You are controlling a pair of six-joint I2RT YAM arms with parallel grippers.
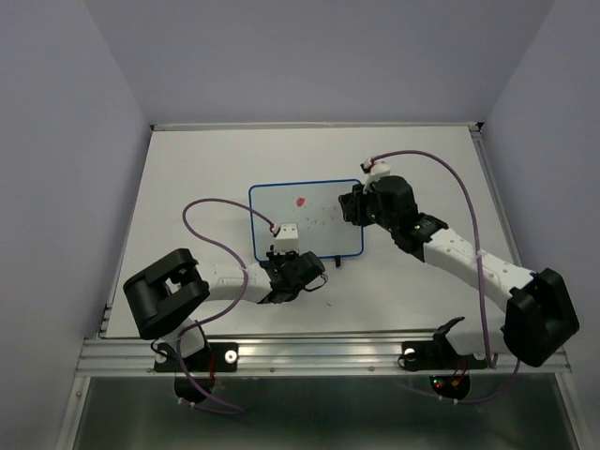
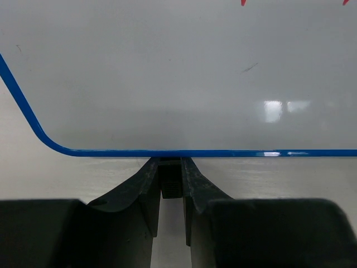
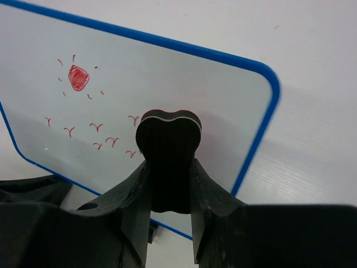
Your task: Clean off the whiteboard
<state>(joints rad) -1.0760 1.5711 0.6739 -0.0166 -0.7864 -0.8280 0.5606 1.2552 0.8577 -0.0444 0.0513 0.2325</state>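
A metal rail (image 1: 319,354) runs along the near edge of the worktop (image 1: 197,187), and both arms rise from it. The left arm (image 1: 230,278) reaches in from the near left corner. The left gripper (image 2: 170,167) sits at the near edge of the whiteboard (image 1: 281,208), its jaws pinched together on a small black foot (image 2: 170,187) just under the blue frame. The whiteboard lies about the middle of the worktop, long sides parallel to the near edge. A second foot (image 1: 337,259) shows further right along the same side.

The right arm (image 1: 459,253) comes in from the near right corner and bends toward the board's right end. The right gripper (image 3: 169,167) has its jaws clamped on a black eraser (image 3: 169,134) with a notched, heart-shaped tip. The eraser's tip is over the right part of the board, just right of the drawing. Whether it touches the surface cannot be told.

The drawing is red: a filled dot (image 3: 78,77) ringed by short strokes, and below it a scatter of small bird-like marks (image 3: 97,127). The left part of the board is nearly bare.
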